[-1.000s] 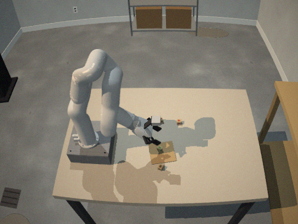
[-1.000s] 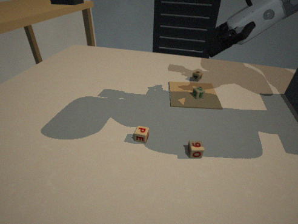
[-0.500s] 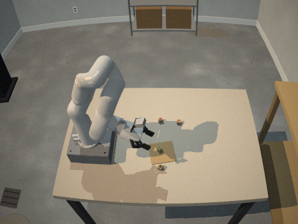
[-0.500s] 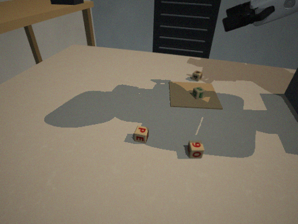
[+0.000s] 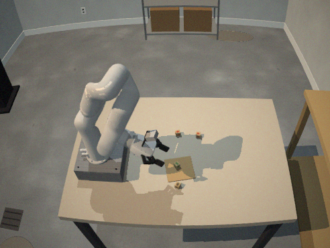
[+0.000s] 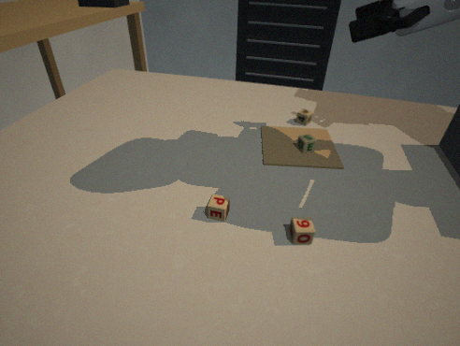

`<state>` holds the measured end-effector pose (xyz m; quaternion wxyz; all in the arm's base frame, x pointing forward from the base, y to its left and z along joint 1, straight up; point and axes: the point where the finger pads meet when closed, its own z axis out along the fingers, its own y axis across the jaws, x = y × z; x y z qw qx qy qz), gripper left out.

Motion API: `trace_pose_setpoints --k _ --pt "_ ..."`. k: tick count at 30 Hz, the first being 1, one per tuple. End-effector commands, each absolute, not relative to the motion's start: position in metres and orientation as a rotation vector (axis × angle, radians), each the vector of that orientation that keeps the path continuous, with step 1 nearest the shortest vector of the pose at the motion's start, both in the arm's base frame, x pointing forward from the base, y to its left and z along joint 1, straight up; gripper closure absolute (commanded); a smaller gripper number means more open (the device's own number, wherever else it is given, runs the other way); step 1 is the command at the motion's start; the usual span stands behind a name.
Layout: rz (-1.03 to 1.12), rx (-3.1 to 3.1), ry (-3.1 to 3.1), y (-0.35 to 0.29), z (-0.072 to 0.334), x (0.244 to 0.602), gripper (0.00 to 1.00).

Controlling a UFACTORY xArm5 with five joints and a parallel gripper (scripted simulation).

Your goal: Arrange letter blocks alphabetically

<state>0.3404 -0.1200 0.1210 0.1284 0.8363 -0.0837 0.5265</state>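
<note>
Grey concrete floor surrounds the beige table [image 5: 235, 208] seen from above. On it the gripper [image 5: 157, 152] hangs spread wide and empty, on the base side of the tan mat [image 5: 186, 171], which carries a green-lettered block [image 5: 176, 165]. Two red-lettered blocks [image 5: 178, 133] [image 5: 198, 135] lie beyond it, off the mat; a dark-lettered block [image 5: 178, 185] sits just beside the mat's near edge.

From the exterior view, the P block [image 6: 217, 207] and the 9 block [image 6: 302, 231] sit well apart from the mat, nothing between.

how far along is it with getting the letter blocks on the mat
Early. One green-lettered block already sits on the mat. The gripper is open and empty, raised near the mat's edge. Two red-lettered blocks and a dark-marked block lie off the mat. Two more letter blocks must join it in a row.
</note>
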Motion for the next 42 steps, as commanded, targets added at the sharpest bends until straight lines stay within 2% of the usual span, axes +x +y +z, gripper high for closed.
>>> trace_pose_setpoints --k 1,42 --pt "1.532 2.431 -0.243 -0.1201 0.1214 0.3405 0.0" --pt "1.524 2.453 -0.282 -0.1216 0.1166 0.3439 0.0"
